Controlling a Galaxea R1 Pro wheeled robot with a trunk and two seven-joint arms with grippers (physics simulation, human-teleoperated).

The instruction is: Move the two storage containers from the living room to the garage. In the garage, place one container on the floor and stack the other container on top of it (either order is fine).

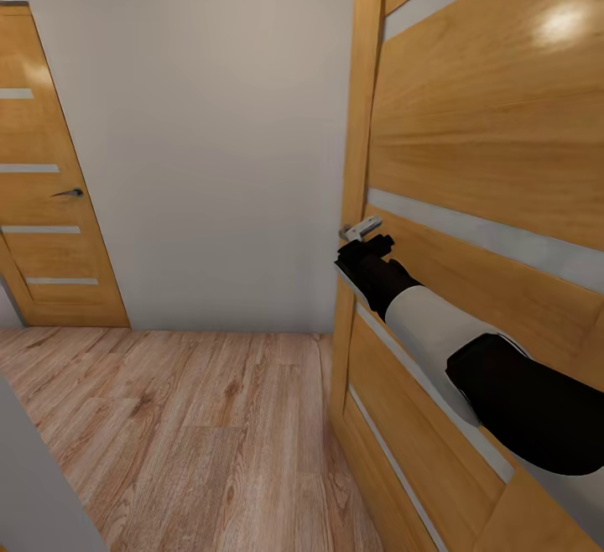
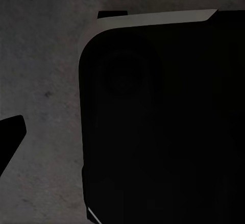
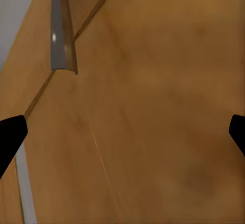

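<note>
far door (image 1: 50, 200): standing shut in the white wall at the left, its dark handle well apart from the robot, playing no part right now.
floor (image 1: 184, 434): light wood planks are running ahead of the robot, but the ground under it is grey and mottled like concrete, so I am judging it is still in the garage.
left gripper: cannot tell its state; the left wrist view is looking down on dark mottled ground and a black body (image 2: 163, 122), with one dark fingertip (image 2: 10, 137) poking in at the edge.
near door (image 1: 486, 158): honey wood with frosted strips, looming close at the right.
door handle (image 1: 361, 228): a grey lever jutting from the door's edge, its long axis lying roughly level.
right gripper (image 1: 362, 252): reaching along the near door's face and hovering just below the door handle, close but not clamping it; fingers are spread wide, one fingertip (image 3: 10, 137) at each side of the right wrist view.
key relation: the right arm is the nearer one, and the door handle (image 3: 61, 35) is lying off to one side of the open fingers, not between them.
storage containers: not visible from where I am standing.
</note>
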